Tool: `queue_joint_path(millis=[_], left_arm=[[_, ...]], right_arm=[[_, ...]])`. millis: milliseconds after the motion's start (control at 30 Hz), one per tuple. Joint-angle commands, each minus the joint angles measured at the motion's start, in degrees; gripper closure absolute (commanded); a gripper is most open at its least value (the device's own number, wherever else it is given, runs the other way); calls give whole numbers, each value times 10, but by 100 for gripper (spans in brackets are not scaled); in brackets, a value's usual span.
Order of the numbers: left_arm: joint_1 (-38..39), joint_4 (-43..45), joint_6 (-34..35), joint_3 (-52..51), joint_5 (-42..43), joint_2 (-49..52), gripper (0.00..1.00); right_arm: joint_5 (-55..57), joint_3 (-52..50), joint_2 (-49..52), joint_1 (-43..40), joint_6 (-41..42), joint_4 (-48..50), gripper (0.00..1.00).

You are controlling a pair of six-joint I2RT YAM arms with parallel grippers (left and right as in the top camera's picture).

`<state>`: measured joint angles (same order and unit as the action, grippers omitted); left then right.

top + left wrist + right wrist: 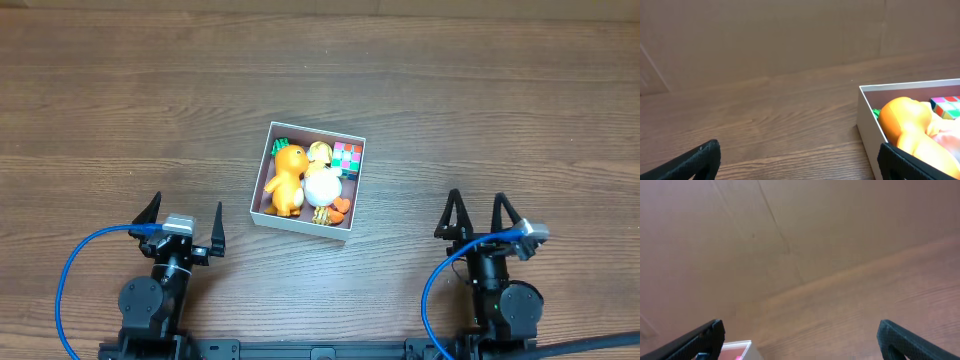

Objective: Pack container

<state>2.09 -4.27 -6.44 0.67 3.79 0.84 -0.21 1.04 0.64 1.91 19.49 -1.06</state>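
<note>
The container [261, 186], a square shallow box with white walls, sits mid-table. Inside lie an orange toy figure [287, 180], a white and yellow toy [322, 183], a multicoloured cube [348, 157] and a small orange piece [340, 211]. My left gripper [183, 222] is open and empty, near the front left of the box. The left wrist view shows the box wall [867, 117], the orange toy [905, 122] and the cube [946, 106]. My right gripper [478, 217] is open and empty at the front right. A box corner [740, 347] shows in the right wrist view.
The dark wooden table [120, 110] surrounds the box. Blue cables [75, 270] loop by each arm base at the front edge.
</note>
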Motion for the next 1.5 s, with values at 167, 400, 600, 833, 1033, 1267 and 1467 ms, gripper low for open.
queue_joint_path(millis=[167, 400, 600, 833, 1033, 1267, 1467], left_arm=[[-6, 1, -9, -4, -6, -6, 0], [-6, 1, -9, -4, -6, -6, 0], [-6, 1, -9, -4, -6, -6, 0], [-6, 1, -9, -4, -6, -6, 0], [-6, 1, -9, -4, -6, -6, 0], [-6, 1, -9, -4, -6, -6, 0], [-6, 1, -9, -4, -6, -6, 0]], right_arm=[[-39, -6, -5, 3, -62, -34, 0], [-39, -6, -5, 3, -78, -34, 0], [-39, -6, -5, 3, -78, -34, 0], [-39, -6, -5, 3, -77, -34, 0], [-39, -6, -5, 3, -78, -34, 0], [-39, -6, -5, 3, -78, -34, 0], [-39, -6, -5, 3, -78, -34, 0]])
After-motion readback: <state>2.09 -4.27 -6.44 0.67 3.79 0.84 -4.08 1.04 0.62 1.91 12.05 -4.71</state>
